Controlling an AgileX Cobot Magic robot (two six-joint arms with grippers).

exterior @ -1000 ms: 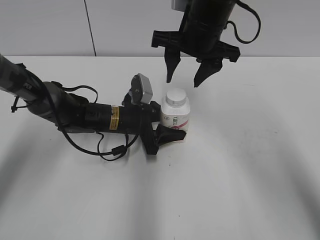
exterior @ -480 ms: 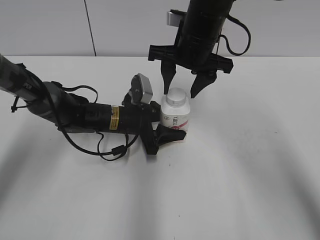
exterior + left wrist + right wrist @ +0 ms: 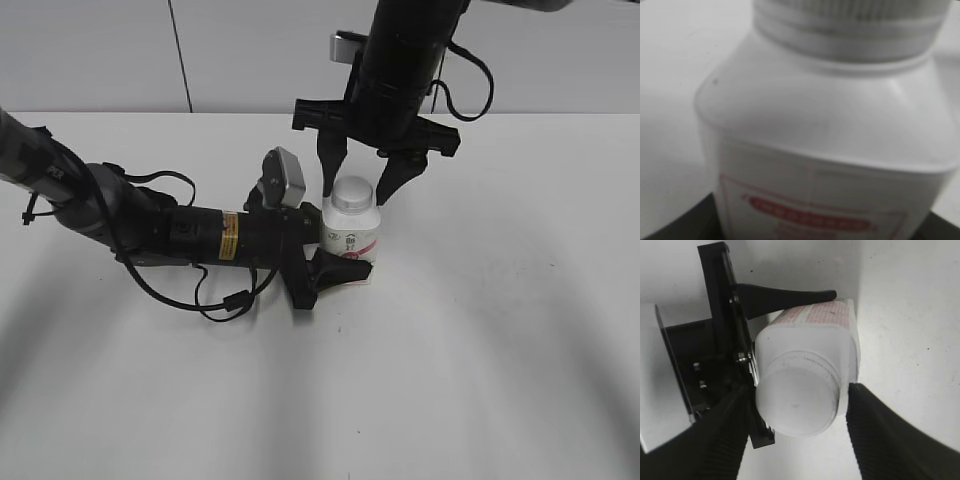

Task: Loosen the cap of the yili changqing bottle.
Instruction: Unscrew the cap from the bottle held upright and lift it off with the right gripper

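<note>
- Bottle placement: the yili changqing bottle [image 3: 351, 236] stands upright on the white surface [image 3: 500, 330], a little nearer the far edge than the near one and roughly midway between the left and right edges.
- Left pincer [image 3: 335, 262]: it reaches in low from the left and clamps the bottle's body; the right wrist view shows one dark finger lying along the labelled side and the pincer's base pressed against the adjacent side. Bracing the bottle therefore appears done.
- Left wrist view: the bottle's shoulder, neck thread and pink-red label fill the frame, which agrees with a close grasp on the body.
- Cap [image 3: 352, 194]: white, ribbed at the rim, seated squarely on the neck with no gap visible beneath it; judged still fully tight.
- Right pincer [image 3: 355, 190]: it hangs vertically over the bottle, spread wide, one finger on each side of the cap. In the right wrist view a sliver of surface shows between each finger and the cap, so nothing is gripped.
- Remaining work, as judged: clench the right pincer on the ribbed rim, then twist it while the left one holds the body steady.
</note>
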